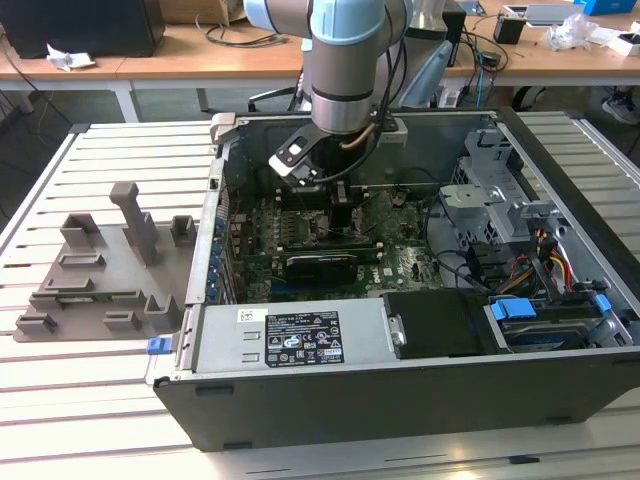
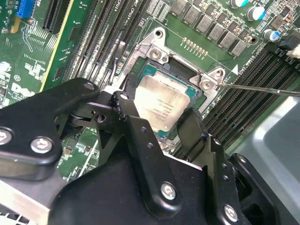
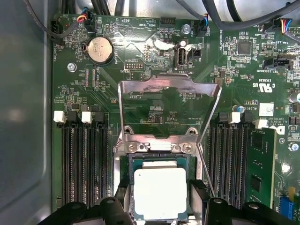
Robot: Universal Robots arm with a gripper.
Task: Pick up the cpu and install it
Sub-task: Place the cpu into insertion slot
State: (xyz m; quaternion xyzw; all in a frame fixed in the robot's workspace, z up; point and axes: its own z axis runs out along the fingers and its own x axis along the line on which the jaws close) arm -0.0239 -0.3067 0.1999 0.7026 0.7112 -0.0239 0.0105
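Arm: one (image 1: 345, 60), reaching down into the open case (image 1: 400, 400) (the case lay on its side on a slatted table (image 1: 90, 400)).
Gripper: one (image 2: 159, 117), low over the board (image 3: 225, 61). Its two black fingers (image 2: 136, 131) were part open, one on each side of the cpu, so it did not yet have hold of the chip.
Cpu: one (image 3: 160, 192), silver lid up, sitting inside the socket (image 3: 157, 146) frame between the fingers in both wrist views.
Plate: one (image 3: 168, 89), swung up off the socket and standing open.
Slots: two banks (image 3: 86, 164), one on each side of the socket.
Coin cell: one (image 3: 100, 49), on the board well apart from the socket.
Labels: one large white-and-black label (image 1: 302, 338) on the grey cover along the case's near wall, and one small white sticker (image 3: 266, 109) on the board. The cpu lid carried faint print (I read none of it out).
Fixture: one grey moulded piece (image 1: 100, 270) on the table, at the exterior view's left of the case.
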